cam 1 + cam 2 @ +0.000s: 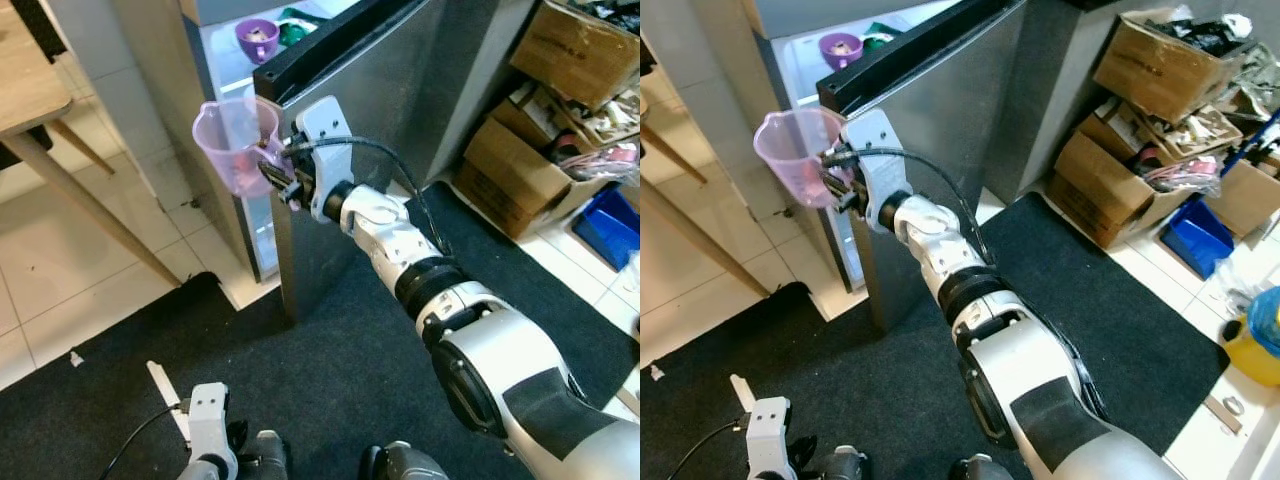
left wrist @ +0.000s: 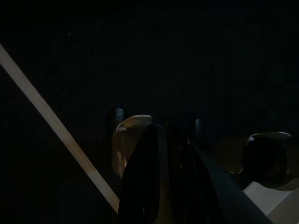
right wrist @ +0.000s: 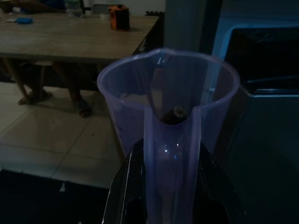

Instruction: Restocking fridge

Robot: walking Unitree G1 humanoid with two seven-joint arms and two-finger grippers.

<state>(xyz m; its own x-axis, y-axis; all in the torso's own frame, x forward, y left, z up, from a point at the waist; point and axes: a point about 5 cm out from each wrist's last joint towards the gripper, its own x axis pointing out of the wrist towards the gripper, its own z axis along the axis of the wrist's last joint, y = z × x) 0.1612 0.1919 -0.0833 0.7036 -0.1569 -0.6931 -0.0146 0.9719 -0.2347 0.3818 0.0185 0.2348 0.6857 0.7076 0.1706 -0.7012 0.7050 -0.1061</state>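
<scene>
The fridge (image 1: 400, 120) stands with its steel door swung partly open, a purple bowl (image 1: 257, 38) on a lit shelf inside. A wooden tabletop (image 1: 25, 75) sits off to the robot's left over pale floor tiles. The right hand (image 1: 275, 165) is raised at the door's edge, pinching the handle of an upright translucent purple measuring jug (image 1: 232, 140). The left hand (image 1: 205, 420) hangs low over the dark rug (image 1: 330, 380); I cannot tell whether it is spread.
</scene>
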